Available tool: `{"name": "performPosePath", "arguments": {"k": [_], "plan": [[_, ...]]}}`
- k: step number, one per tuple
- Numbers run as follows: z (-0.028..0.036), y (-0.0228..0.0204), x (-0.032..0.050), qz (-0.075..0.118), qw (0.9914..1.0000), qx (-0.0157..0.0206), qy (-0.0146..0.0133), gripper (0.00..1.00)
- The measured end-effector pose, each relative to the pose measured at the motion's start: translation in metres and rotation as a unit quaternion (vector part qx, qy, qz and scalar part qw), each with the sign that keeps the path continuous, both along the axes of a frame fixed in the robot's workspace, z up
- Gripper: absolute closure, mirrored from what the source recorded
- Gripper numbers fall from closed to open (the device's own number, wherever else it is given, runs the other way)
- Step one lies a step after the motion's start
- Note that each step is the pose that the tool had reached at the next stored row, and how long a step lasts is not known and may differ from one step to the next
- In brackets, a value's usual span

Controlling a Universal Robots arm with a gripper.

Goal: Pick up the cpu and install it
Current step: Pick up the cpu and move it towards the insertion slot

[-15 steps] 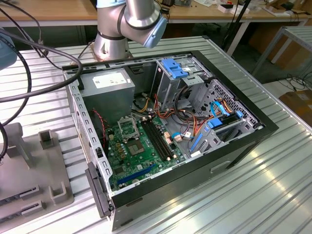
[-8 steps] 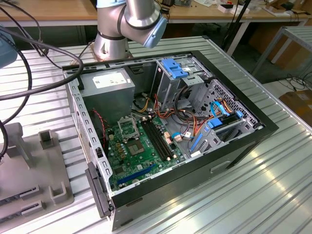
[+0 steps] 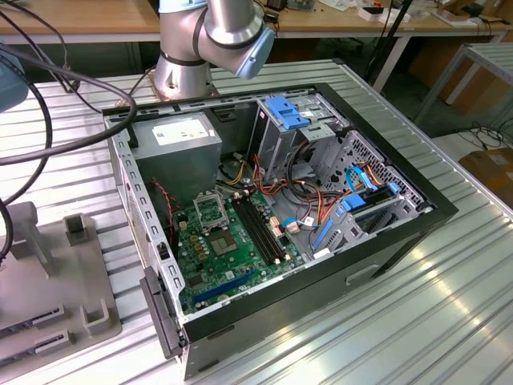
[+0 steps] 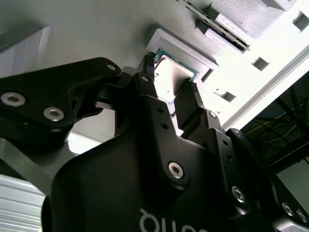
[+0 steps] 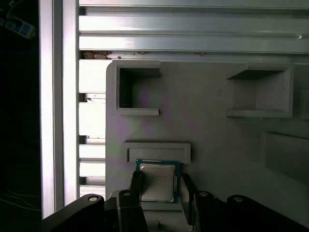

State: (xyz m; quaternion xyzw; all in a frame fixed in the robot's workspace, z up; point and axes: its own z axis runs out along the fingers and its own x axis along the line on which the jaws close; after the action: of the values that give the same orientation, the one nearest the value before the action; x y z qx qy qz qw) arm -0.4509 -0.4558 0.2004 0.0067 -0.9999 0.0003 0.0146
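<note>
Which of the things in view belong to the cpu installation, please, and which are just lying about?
Belonging to the job:
- cpu, resting on the grey tray
- gripper, down at the cpu
- socket on the motherboard

Just lying about:
- memory slots
- power supply
- blue drive brackets
- wiring bundle

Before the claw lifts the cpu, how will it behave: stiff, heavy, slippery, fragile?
Probably stiff: the cpu is a flat square with a metal top, showing no bend. Likely light, since it is thin and small beside the claw. Its smooth top may be slippery, and the thin green edge looks easy to chip.
</note>
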Motion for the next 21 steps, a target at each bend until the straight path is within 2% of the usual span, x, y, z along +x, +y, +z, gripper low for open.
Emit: {"name": "performPosePath", "arguments": {"k": [6, 10, 12, 13, 15, 21], "plan": [[-0.0011, 0.0001, -0.0009, 0.000, 1.00000, 0.0000, 0.0000, 0.55], [-0.0014, 0.0001, -0.0016, -0.007, 0.99998, 0.0000, 0.0000, 0.55], [-0.0028, 0.0001, -0.0027, -0.007, 0.99998, 0.0000, -0.0001, 0.55], [-0.0057, 0.0002, -0.0029, -0.008, 0.99997, -0.0001, 0.0001, 0.55], [-0.0057, 0.0002, -0.0028, -0.008, 0.99997, -0.0003, 0.0001, 0.59], [-0.0058, 0.0002, -0.0028, -0.008, 0.99997, -0.0003, 0.0000, 0.59]]}}
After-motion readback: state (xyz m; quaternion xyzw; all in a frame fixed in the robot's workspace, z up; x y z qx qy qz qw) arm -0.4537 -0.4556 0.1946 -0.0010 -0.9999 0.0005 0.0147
